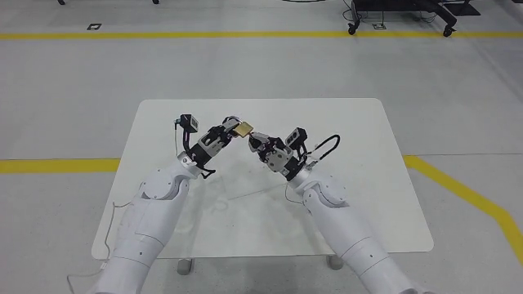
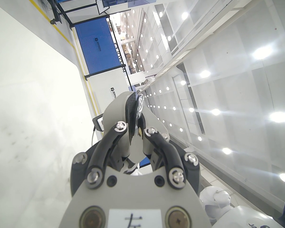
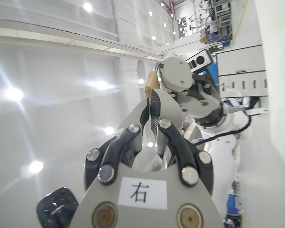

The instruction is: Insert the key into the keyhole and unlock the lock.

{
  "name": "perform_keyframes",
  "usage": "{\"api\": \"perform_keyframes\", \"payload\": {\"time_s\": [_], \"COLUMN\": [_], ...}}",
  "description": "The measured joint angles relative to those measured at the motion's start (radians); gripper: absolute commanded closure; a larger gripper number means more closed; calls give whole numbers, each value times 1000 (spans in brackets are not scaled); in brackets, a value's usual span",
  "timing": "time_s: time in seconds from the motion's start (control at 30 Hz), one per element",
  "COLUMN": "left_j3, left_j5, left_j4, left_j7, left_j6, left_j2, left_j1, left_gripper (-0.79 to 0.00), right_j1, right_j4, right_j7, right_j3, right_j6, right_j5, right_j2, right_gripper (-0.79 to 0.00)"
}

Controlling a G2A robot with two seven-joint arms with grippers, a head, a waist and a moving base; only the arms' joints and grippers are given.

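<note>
White table | left fingers clamped on lock | right fingers together, tips at lock

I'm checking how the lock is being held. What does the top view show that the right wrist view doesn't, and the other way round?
Top view: the table's whole outline, with the brass lock held above it. Right wrist view: the right gripper close up, its ribbed fingers shut at the lock's end; a thin, key-like piece shows between them. Both: the lock and the left gripper holding it.
</note>
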Motion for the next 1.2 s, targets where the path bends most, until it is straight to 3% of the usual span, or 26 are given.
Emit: {"api": "perform_keyframes", "payload": {"time_s": [0.17, 0.33, 0.63, 0.77, 0.97, 1.17, 1.2], "left_j3": [1, 4, 8, 11, 13, 20, 20], "left_j5": [-2, 2, 11, 19, 48, 85, 89], "left_j4": [0, 1, 2, 2, -1, -4, -4], "left_j7": [5, 3, -8, -14, -11, 1, 2], "left_j6": [5, 13, 20, 22, 14, 2, 2], "left_j2": [0, 0, 1, 1, 3, 4, 4], "left_j1": [0, -2, -4, -6, -7, -6, -6], "left_gripper": [0, 0, 0, 0, 0, 0, -231], "right_j1": [-4, -24, -36, -31, -27, -30, -32], "right_j4": [-22, -73, -124, -123, -121, -117, -118], "right_j7": [-47, -128, -270, -278, -286, -277, -274], "right_j3": [2, -4, -24, -30, -30, -24, -22], "right_j6": [-89, -190, -200, -192, -185, -178, -180], "right_j5": [-174, -417, -690, -694, -693, -674, -670], "right_j2": [10, 21, 27, 26, 26, 28, 29], "right_gripper": [-388, -379, -332, -280, 0, 0, 0]}}
